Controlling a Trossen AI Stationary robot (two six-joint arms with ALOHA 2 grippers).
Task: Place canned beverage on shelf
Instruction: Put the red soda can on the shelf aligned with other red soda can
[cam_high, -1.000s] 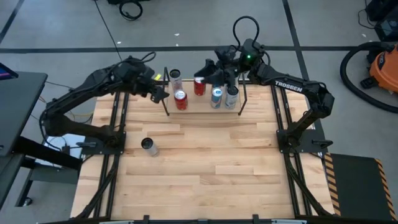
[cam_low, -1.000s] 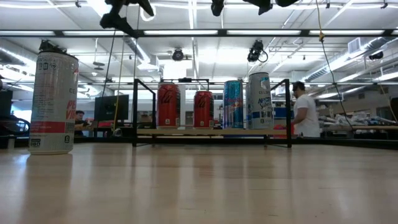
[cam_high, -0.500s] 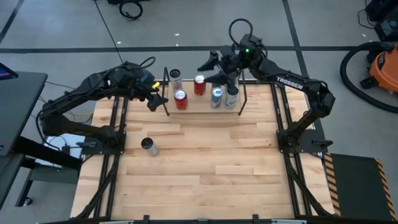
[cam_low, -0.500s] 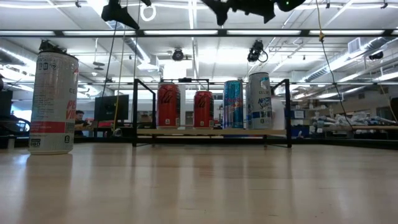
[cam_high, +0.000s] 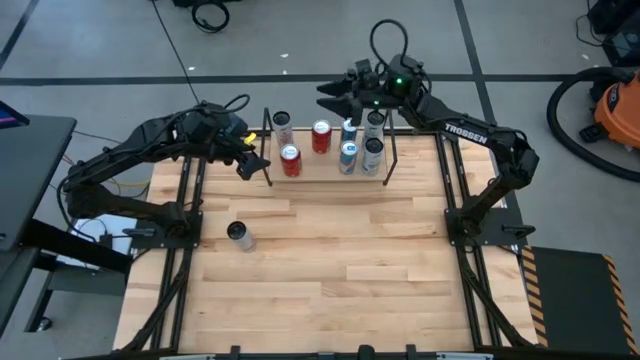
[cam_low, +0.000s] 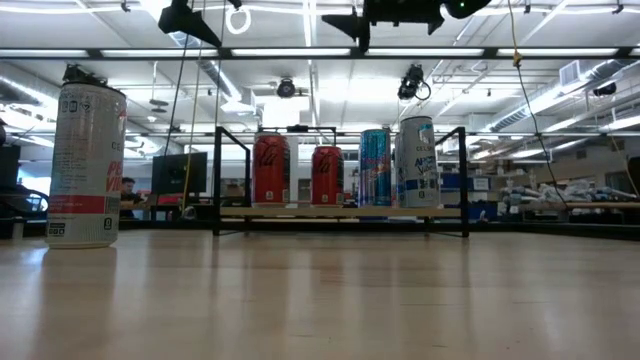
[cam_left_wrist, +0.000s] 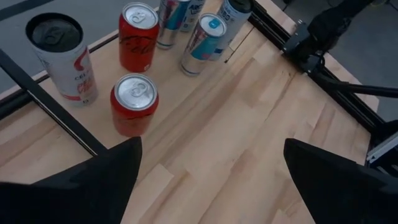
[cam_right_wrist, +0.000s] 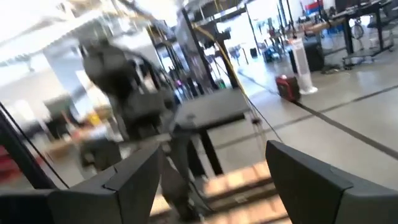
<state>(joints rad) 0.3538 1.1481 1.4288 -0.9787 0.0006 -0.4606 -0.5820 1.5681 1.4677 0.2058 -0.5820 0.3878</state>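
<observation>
The shelf (cam_high: 318, 174), a light-wood board in a black rod frame, stands at the table's far middle with several cans upright on it, among them two red ones (cam_high: 290, 160) (cam_high: 321, 136). A white canned beverage (cam_high: 238, 235) stands on its base on the table toward the near left; in the low view this can (cam_low: 87, 165) looms large. My left gripper (cam_high: 250, 158) hovers open just left of the shelf, tilted down; its wrist view looks onto the cans (cam_left_wrist: 134, 102). My right gripper (cam_high: 335, 96) hangs open and level, high over the shelf's far edge.
Black rails (cam_high: 190, 200) run along both table sides by the arm bases. The wide bare wood (cam_high: 340, 260) lies between the shelf and the near edge. An orange vacuum (cam_high: 612, 105) stands on the floor at far right.
My right gripper has tipped up from slanting down over the cans to level, rolling as it went, and has drawn back toward the far edge, uncovering the far cans. My left gripper has barely moved.
</observation>
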